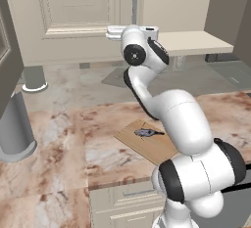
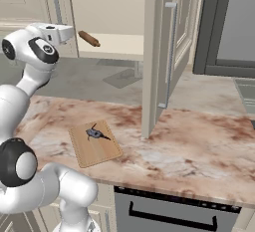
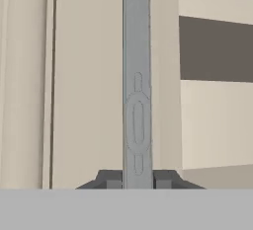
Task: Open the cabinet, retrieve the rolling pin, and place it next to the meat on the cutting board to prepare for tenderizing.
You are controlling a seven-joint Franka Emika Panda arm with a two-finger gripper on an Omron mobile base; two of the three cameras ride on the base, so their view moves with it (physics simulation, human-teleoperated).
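The fingers (image 3: pixel 138 179) are closed on the long vertical grey bar handle (image 3: pixel 137 76) of the left cabinet door (image 3: pixel 89 76); in the hand view the bar runs straight up from between the two dark tips, one on each side of it.

The cabinet (image 2: pixel 107 7) stands with its right door (image 2: pixel 167 47) swung wide open, well to the right of the fingers. Its left door (image 1: pixel 73 16) lies flat in front of the fingers.

The rolling pin (image 2: pixel 88 38) lies on the pale inner shelf (image 2: pixel 117 44) of the cabinet, just to the right of the fingers and at about the same height, tilted at an angle to the shelf's front edge.

The cutting board (image 2: pixel 94 146) lies flat on the marbled counter (image 2: pixel 189 151), well below the fingers and nearer the robot's base. The meat (image 2: pixel 97 134) rests on the board's far half, with its dark thin end pointing right.
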